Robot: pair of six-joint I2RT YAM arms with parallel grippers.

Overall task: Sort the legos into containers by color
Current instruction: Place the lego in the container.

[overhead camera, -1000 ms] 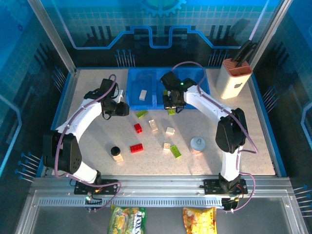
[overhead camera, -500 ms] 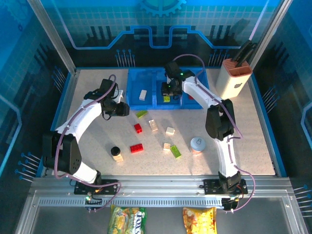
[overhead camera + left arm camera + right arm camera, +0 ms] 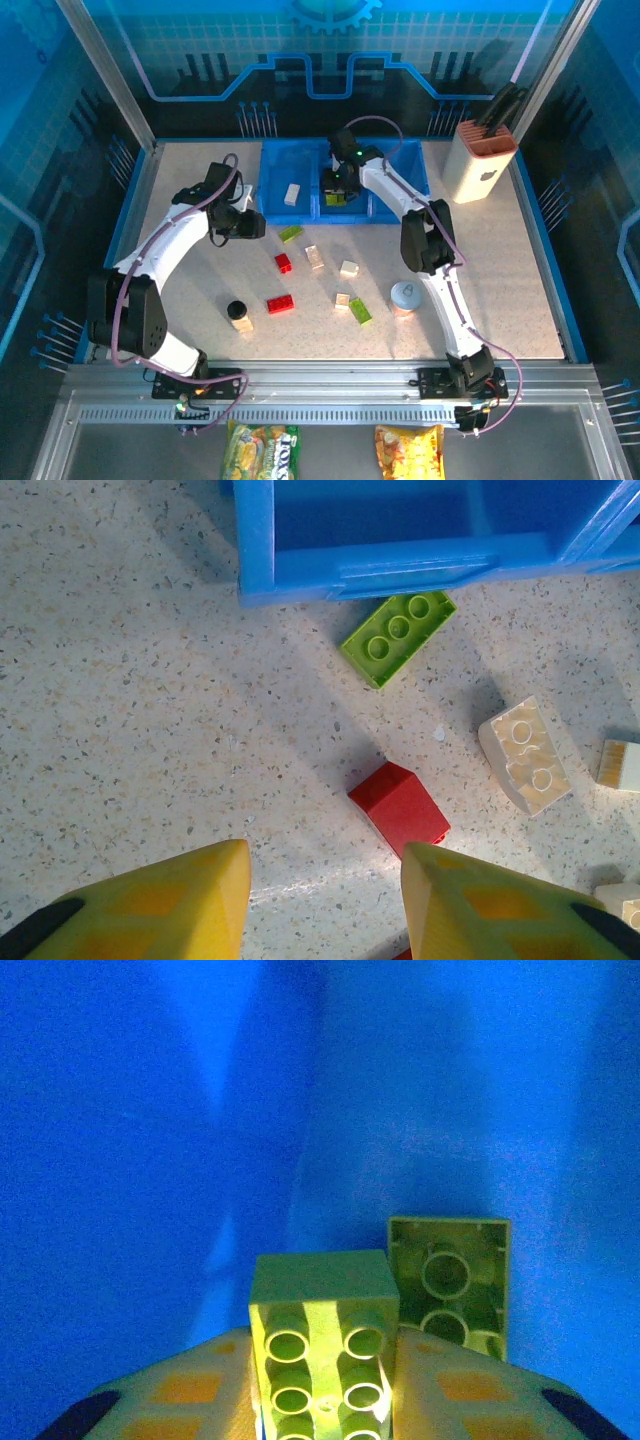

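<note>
My right gripper (image 3: 322,1355) is shut on a lime green lego (image 3: 320,1295) and hangs low over the middle compartment (image 3: 368,203) of the blue tray; the top view shows this gripper (image 3: 338,192) there too. A second green lego (image 3: 450,1280) lies upside down on that compartment's floor. A white lego (image 3: 292,193) lies in the left compartment. My left gripper (image 3: 325,885) is open over the table, just short of a red lego (image 3: 400,808). Green (image 3: 398,638) and white (image 3: 525,755) legos lie beyond it near the tray wall (image 3: 400,575).
More legos are scattered mid-table: red (image 3: 281,303), white (image 3: 349,268), green (image 3: 361,311). A black-lidded jar (image 3: 236,310) stands front left and a silver-topped can (image 3: 405,294) front right. A cream knife block (image 3: 478,160) stands right of the tray.
My right gripper carried the green lego from the tray's front edge back and left, over the middle compartment. The left arm has stayed still.
</note>
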